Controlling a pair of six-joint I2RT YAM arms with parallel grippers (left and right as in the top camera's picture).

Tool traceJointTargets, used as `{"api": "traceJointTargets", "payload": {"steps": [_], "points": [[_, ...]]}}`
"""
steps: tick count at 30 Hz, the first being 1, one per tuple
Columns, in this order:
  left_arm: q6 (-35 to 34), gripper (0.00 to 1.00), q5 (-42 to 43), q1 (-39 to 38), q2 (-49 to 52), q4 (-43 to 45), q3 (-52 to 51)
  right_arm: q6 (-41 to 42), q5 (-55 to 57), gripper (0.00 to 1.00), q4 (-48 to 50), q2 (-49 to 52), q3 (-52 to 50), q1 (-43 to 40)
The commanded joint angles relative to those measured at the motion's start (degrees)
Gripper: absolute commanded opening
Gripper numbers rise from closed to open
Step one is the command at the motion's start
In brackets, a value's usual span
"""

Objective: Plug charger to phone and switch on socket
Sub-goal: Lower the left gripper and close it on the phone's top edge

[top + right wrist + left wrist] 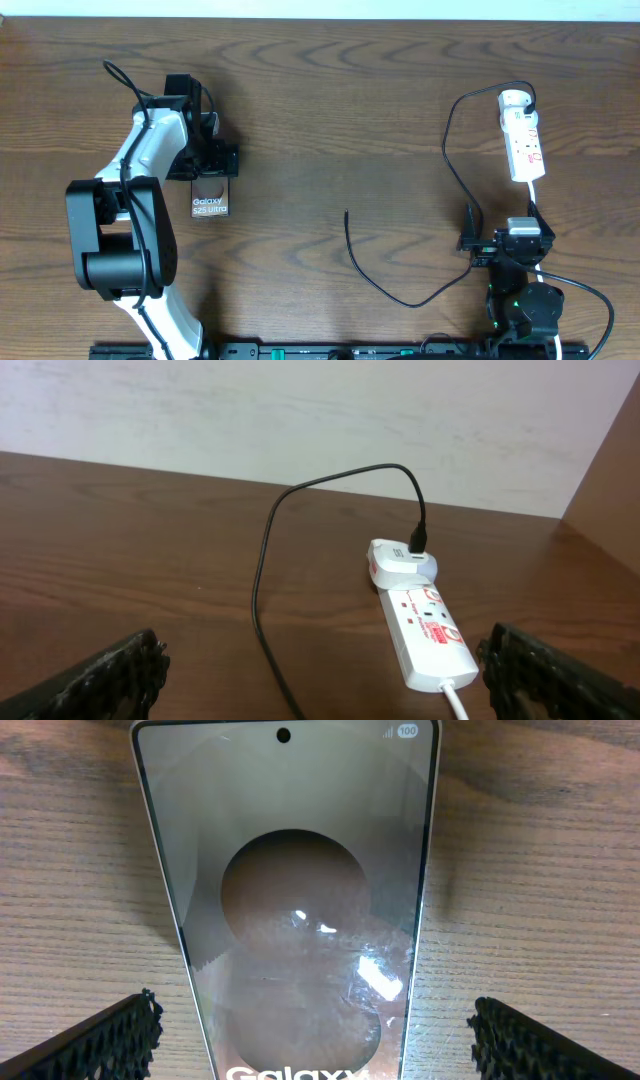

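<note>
The phone (211, 203) lies flat on the table at the left, its far part hidden under my left gripper (212, 160). In the left wrist view the phone (290, 900) fills the middle, screen up. My left gripper (320, 1055) is open, its fingers (100, 1042) apart from the phone's sides. The white socket (523, 140) lies at the far right. The charger (400, 298) runs from its white adapter (400, 560) in a long loop to a free end (346, 213) mid-table. My right gripper (505, 232) is open just short of the socket (428, 628), holding nothing.
The socket's white cord (458, 702) leads back toward my right arm's base (525, 305). The charger cable (262, 570) crosses the wood left of the strip. A pale wall (300, 410) stands behind the table's far edge.
</note>
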Motion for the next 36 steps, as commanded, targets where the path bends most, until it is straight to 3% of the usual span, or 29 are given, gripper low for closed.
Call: {"api": "traceJointTargets", "payload": {"steps": [1, 36], "points": [[0.7, 0.98, -0.8, 0.0, -0.1, -0.1, -0.3, 0.6, 0.4, 0.99, -0.2, -0.3, 0.0, -0.4], [0.8, 0.98, -0.8, 0.0, -0.1, 4.2, -4.7, 0.6, 0.4, 0.99, -0.2, -0.3, 0.0, -0.4]]}}
